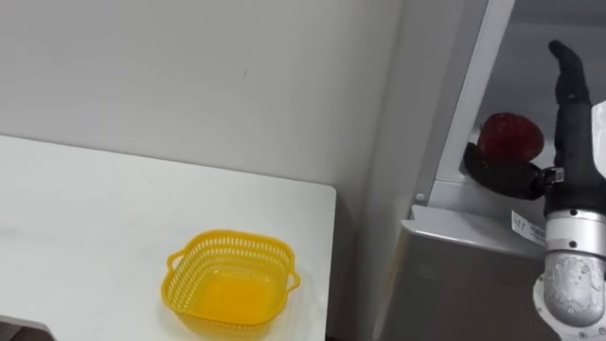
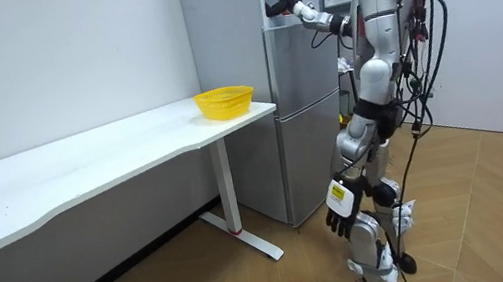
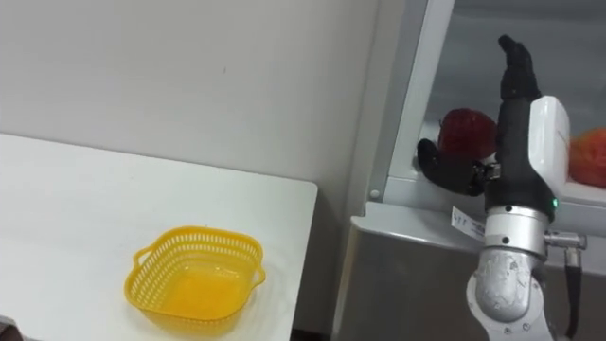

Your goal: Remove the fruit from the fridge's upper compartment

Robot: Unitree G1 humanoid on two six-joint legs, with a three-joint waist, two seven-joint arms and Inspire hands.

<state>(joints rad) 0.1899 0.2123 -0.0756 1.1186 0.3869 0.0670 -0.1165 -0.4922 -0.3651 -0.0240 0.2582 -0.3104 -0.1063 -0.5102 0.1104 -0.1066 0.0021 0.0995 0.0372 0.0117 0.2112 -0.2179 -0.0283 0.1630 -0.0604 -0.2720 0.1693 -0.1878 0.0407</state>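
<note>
A round red fruit [image 1: 509, 137] sits on the shelf of the open upper fridge compartment [image 1: 530, 57]. My right hand [image 1: 568, 104] is raised inside that compartment just to the fruit's right. Its fingers point straight up and its thumb [image 3: 445, 166] sticks out low in front of the fruit; the hand is open and holds nothing. Whether the thumb touches the fruit I cannot tell. In the room view I stand upright in front of the fridge [image 2: 306, 102], and my left hand [image 2: 343, 205] hangs relaxed beside my thigh.
An orange thing [image 3: 589, 156] lies on the same shelf, to the right of my hand. An empty yellow mesh basket [image 1: 230, 281] stands near the right end of the long white table [image 1: 95, 227], which ends close beside the fridge. The closed lower fridge door [image 3: 407, 275] is below.
</note>
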